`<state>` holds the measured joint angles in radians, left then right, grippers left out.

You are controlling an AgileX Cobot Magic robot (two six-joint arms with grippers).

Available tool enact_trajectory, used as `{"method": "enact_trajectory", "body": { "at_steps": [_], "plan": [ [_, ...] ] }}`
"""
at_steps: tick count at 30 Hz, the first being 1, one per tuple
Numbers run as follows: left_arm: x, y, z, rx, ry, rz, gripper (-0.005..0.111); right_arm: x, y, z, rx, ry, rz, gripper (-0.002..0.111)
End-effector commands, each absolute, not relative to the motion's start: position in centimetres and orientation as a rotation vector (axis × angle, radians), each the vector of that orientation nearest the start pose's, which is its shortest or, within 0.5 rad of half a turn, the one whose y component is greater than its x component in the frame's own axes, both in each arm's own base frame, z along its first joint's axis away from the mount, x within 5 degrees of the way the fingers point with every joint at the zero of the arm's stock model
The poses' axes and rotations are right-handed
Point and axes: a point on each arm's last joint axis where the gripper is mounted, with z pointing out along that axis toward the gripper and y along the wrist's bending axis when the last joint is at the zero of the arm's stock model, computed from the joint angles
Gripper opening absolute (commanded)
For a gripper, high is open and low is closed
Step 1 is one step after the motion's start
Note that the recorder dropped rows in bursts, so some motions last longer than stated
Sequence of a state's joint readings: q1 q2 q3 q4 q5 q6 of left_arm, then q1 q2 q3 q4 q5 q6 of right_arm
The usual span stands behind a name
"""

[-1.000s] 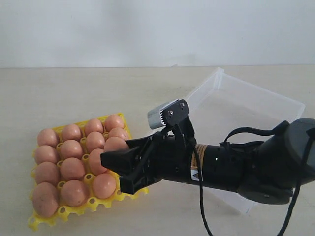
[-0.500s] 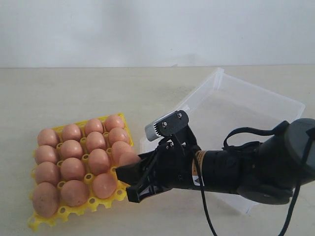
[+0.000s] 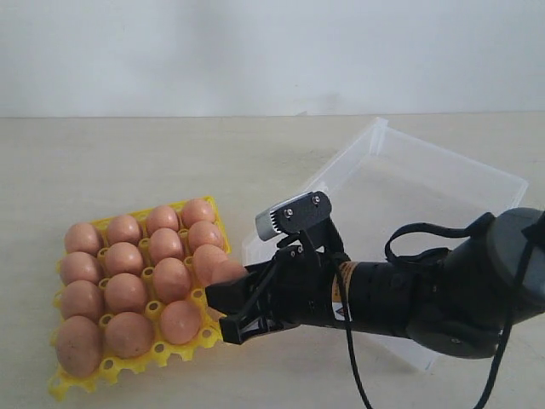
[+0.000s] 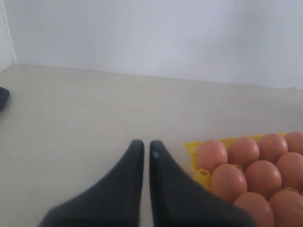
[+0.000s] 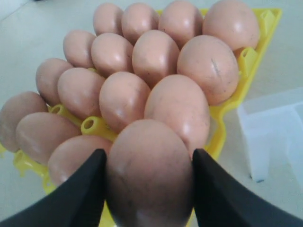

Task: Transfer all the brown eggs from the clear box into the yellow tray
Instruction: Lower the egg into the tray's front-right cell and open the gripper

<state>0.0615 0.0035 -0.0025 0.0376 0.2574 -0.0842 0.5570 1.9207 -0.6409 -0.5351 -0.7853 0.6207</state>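
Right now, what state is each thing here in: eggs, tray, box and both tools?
yellow tray, almost full.
brown eggs, fifteen seated in cups.
held egg, clamped in the right tool at the tray's corner.
clear box, no eggs where visible.
right tool, shut on the held egg.
left tool, shut, empty.

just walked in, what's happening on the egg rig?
The right gripper holds a brown egg between its fingers at the corner of the yellow tray nearest the clear box. It has not let go of the egg yet. The other cups in view already hold eggs, and no eggs show in the clear box, so this looks like the last one. The left gripper is shut and empty, over bare table beside the tray.
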Motion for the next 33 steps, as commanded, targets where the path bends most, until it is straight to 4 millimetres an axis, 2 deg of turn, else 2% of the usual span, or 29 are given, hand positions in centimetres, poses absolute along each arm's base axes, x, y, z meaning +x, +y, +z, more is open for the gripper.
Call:
{"method": "enact_trajectory", "body": {
  "at_steps": [1,24,33],
  "plan": [
    [5.51,0.40,19.02,-0.107,1.734,0.009,0.004,25.18,20.03,10.22,-0.659,2.050,0.875,0.000],
    [5.51,0.40,19.02,-0.107,1.734,0.009,0.004,25.08,20.50,11.02,-0.668,1.952,0.954,0.000],
    [5.51,0.40,19.02,-0.107,1.734,0.009,0.004,25.08,20.26,10.52,-0.726,1.982,0.879,0.000]
  ]
}}
